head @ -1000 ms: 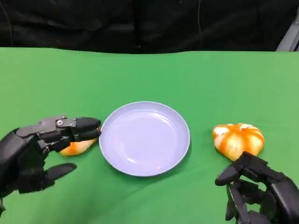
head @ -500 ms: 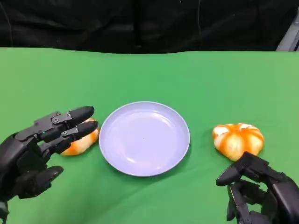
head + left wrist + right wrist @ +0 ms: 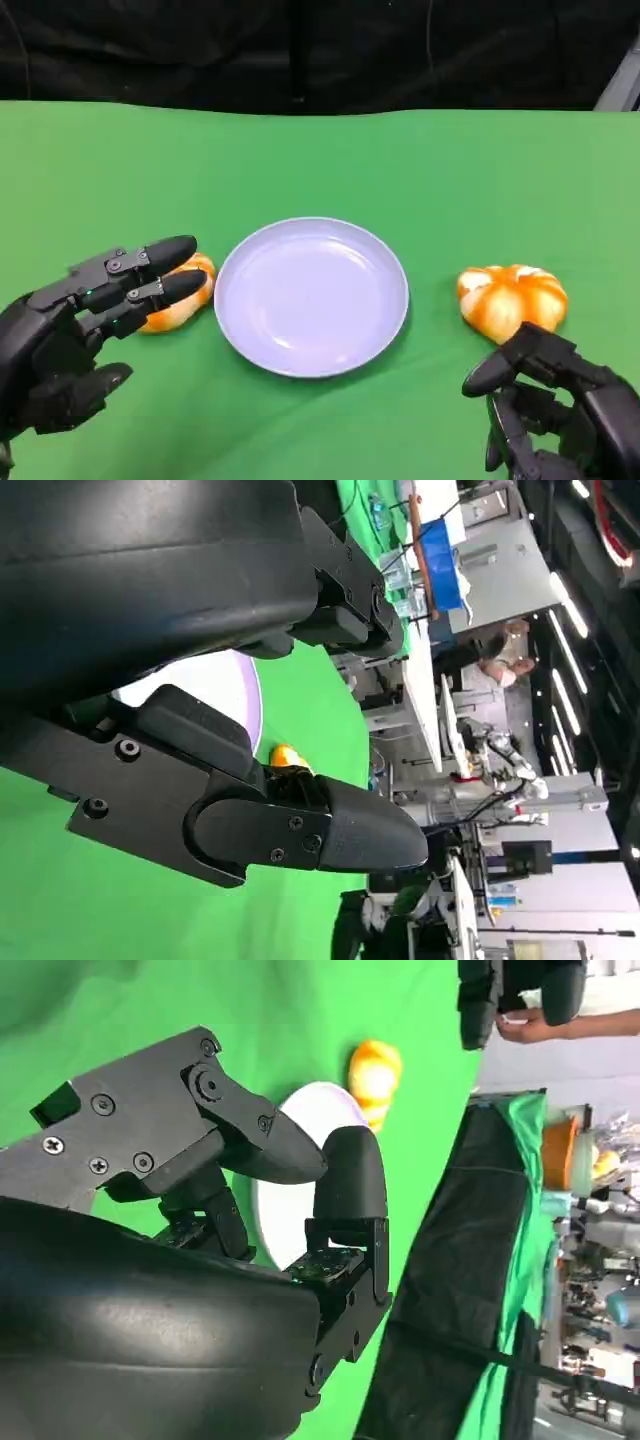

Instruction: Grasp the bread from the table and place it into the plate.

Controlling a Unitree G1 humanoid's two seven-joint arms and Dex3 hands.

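A round pale blue plate [image 3: 310, 297] lies in the middle of the green table. One orange-glazed bread [image 3: 185, 303] sits just left of the plate, partly covered by the outstretched fingers of my left hand [image 3: 85, 320], which hovers over it with the thumb held apart and nothing gripped. A second orange bread [image 3: 512, 298] lies right of the plate. My right hand [image 3: 560, 415] waits just in front of it, fingers loosely bent, holding nothing. The right wrist view shows the plate [image 3: 300, 1185] and the far bread [image 3: 375, 1072] beyond my fingers.
The green cloth [image 3: 320, 160] runs back to a black curtain [image 3: 320, 50]. In the right wrist view a person's hand [image 3: 530, 1025] shows beyond the table's edge. The left wrist view shows a workshop with benches past the table.
My left hand has slid back a little toward me, its fingers stretched out, and more of the left bread now shows. The right hand, plate and right bread have stayed put.
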